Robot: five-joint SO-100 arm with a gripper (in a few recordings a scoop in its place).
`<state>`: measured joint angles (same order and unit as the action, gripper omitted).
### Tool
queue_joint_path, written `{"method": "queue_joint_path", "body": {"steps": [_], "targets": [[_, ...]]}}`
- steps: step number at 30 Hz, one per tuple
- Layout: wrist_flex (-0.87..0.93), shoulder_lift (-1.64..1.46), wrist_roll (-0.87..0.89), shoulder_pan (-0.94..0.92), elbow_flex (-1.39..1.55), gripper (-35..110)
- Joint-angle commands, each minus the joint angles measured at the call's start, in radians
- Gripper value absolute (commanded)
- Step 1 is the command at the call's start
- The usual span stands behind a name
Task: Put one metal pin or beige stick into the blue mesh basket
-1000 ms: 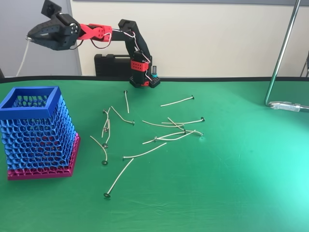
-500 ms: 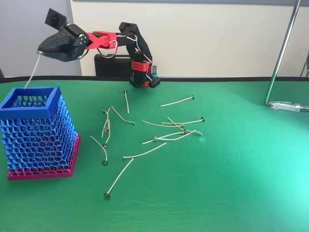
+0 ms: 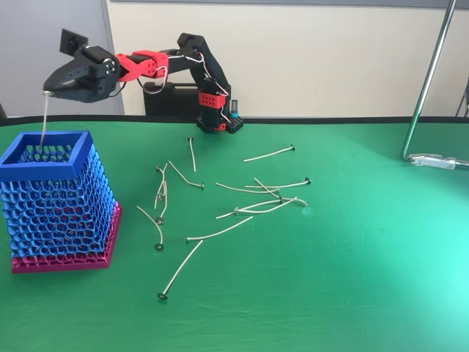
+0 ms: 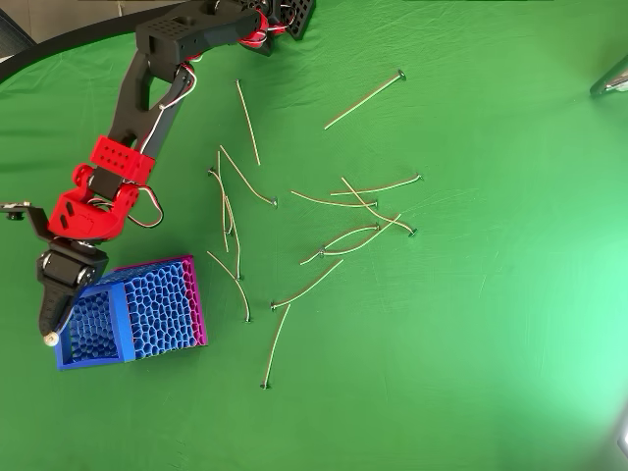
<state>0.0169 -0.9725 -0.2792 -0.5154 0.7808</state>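
Observation:
The blue mesh basket [image 3: 58, 213] with its pink base stands at the table's left; in the overhead view the basket [image 4: 157, 314] sits at the lower left. My gripper [image 3: 47, 92] hovers above its far left corner, shut on a thin pale pin [image 3: 44, 121]. The pin hangs straight down, and its lower end reaches the basket's open top just inside the rim. From above, the gripper [image 4: 49, 332] sits over the basket's left edge, with the pin's round head at its tip. Several loose pins [image 3: 220, 233] lie scattered on the green cloth, also visible from overhead [image 4: 363, 98].
The arm's base [image 3: 216, 110] stands at the back centre with a black case [image 3: 165, 99] behind it. A metal pole [image 3: 429, 73] and its clamp [image 3: 436, 160] are at the right edge. Green cloth at the front and right is bare.
The gripper has dipped slightly. The held pin went from slanting to hanging upright over the basket's mouth. The loose pins have not moved.

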Motion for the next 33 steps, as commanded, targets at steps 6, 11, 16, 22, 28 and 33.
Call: {"method": "queue_joint_path", "body": {"steps": [6,11,16,22,28,33], "targets": [[-0.055,-0.034,0.011,-0.021,0.092,0],[-0.055,-0.049,0.035,-0.023,0.126,3],[-0.057,-0.06,0.058,-0.023,0.14,26],[-0.06,-0.067,0.083,-0.026,0.129,37],[-0.06,-0.077,0.098,-0.026,0.129,46],[-0.06,-0.094,0.107,-0.021,0.117,46]]}}
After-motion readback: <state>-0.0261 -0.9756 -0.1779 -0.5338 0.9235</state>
